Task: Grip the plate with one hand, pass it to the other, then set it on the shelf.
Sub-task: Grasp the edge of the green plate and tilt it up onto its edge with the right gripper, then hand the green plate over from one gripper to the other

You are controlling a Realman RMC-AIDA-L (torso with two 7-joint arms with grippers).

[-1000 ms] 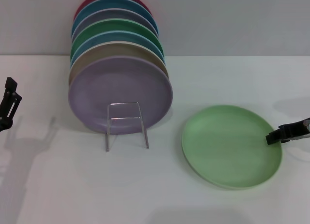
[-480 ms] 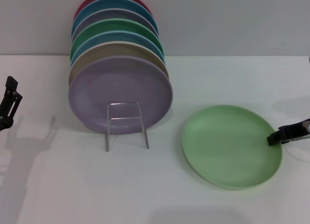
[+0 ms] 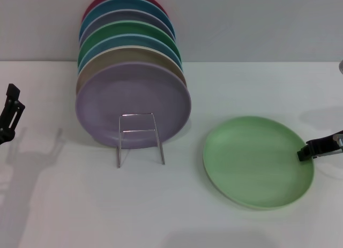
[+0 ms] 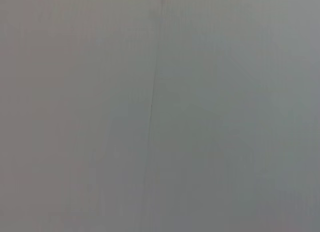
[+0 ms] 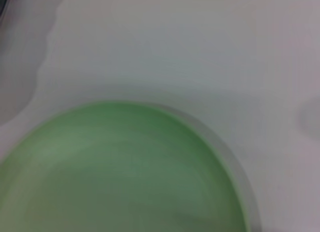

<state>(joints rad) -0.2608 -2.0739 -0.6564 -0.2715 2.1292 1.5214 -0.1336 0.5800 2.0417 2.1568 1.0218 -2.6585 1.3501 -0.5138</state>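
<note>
One white surface (image 3: 64, 205) carries everything. Largest on it: a row of upright plates, lavender plate (image 3: 133, 105) at the front, leaning in the shelf (image 3: 139, 136), whose front wire loop and two legs stand free. Next, the plate (image 3: 258, 161), pale green, lying flat on the surface to the right of the shelf, well apart from it. Right claw (image 3: 306, 152) low at the plate's right rim, its tip touching or just over the edge; can't tell whether it's spread or pinching the rim. Left claw (image 3: 10, 113) parked far left, raised; spread.

Risk, by my judgement: flat plate, thin rim. A shallow bite could slip and push the plate sideways rather than lift it
</note>
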